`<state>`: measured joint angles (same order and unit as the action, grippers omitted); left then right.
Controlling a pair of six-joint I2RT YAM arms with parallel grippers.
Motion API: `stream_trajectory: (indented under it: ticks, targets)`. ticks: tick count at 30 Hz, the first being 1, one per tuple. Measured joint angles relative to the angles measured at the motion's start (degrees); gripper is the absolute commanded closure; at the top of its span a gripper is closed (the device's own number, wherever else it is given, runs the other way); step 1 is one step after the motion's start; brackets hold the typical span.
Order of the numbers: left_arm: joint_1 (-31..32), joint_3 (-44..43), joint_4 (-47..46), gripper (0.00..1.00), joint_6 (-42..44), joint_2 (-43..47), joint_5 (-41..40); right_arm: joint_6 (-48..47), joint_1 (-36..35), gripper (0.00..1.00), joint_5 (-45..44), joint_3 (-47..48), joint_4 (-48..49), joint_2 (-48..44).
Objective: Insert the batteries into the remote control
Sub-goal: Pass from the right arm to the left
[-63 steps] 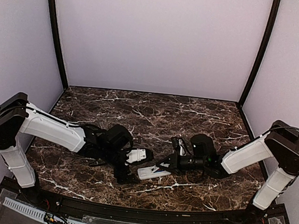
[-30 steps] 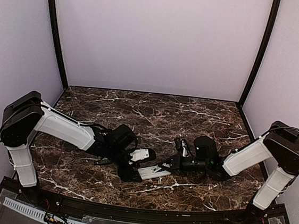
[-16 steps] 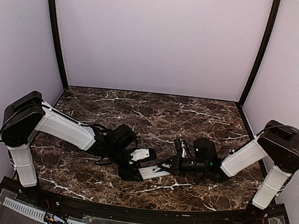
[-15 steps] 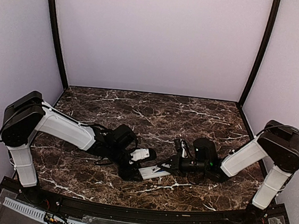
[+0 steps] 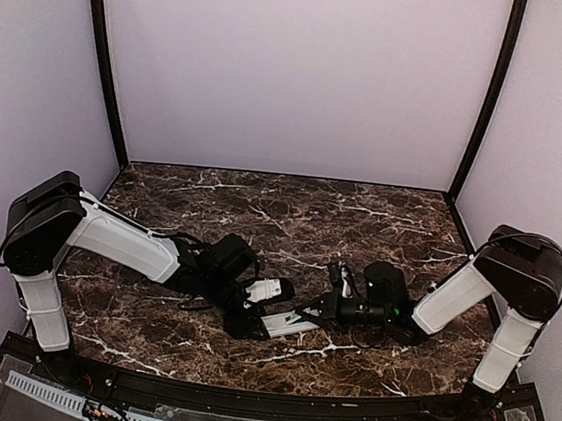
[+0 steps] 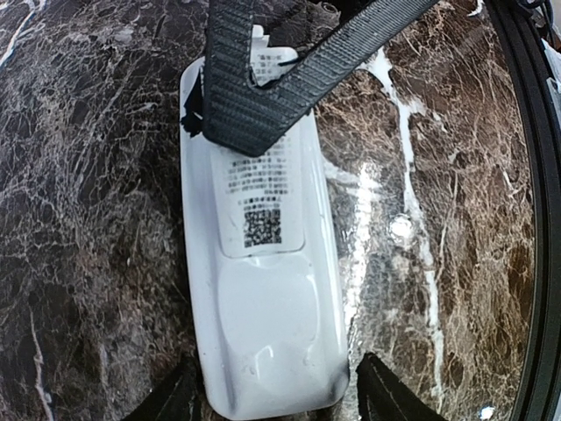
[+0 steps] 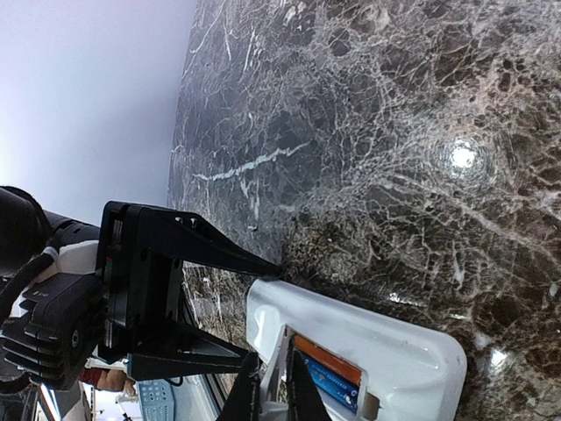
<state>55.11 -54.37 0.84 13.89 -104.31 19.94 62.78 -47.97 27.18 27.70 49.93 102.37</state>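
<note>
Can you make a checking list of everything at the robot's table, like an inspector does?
Surface: dark marble table, shiny with light glare.
Job's things: remote control lies back up and opened; orange battery and blue battery sit inside it.
Clutter: nothing seen.
End effectors: left end effector open, straddling the remote's end; right end effector shut, tips by the batteries.
Cables: black cables loop over the left forearm.
Surroundings: plain lilac walls, black corner posts.
</note>
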Motion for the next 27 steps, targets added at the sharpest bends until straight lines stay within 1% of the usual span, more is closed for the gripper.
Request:
stream_trajectory:
  ticks: [3,9,14,19,21,24,27]
  targets:
    - [0.0,0.0,-0.1,0.40,-0.2,0.0,0.2,0.4,0.0,0.99,0.2,0.0,1.0,0.6]
    - [0.0,-0.3,0.0,0.32,-1.0,-0.1,0.8,0.8,0.0,0.98,0.2,-0.2,1.2,0.7]
    - [0.0,-2.2,-0.6,0.29,-2.6,-0.4,1.3,0.8,0.0,0.97,0.2,-0.3,1.2,0.7]
    - [0.0,-4.5,-4.6,0.34,-4.5,-1.2,1.6,0.8,0.0,0.97,0.2,-0.3,1.1,0.5]
    - [0.0,-5.0,-6.5,0.37,-5.0,-1.8,1.8,0.8,0.0,0.96,0.2,-0.3,1.0,0.5]
    - [0.0,-5.3,-8.6,0.45,-5.6,-2.9,2.2,0.8,0.0,0.96,0.2,-0.3,0.8,0.4]
    - [0.0,-5.3,-9.6,0.48,-5.6,-3.9,2.2,0.7,0.0,0.96,0.2,-0.3,0.6,0.3]
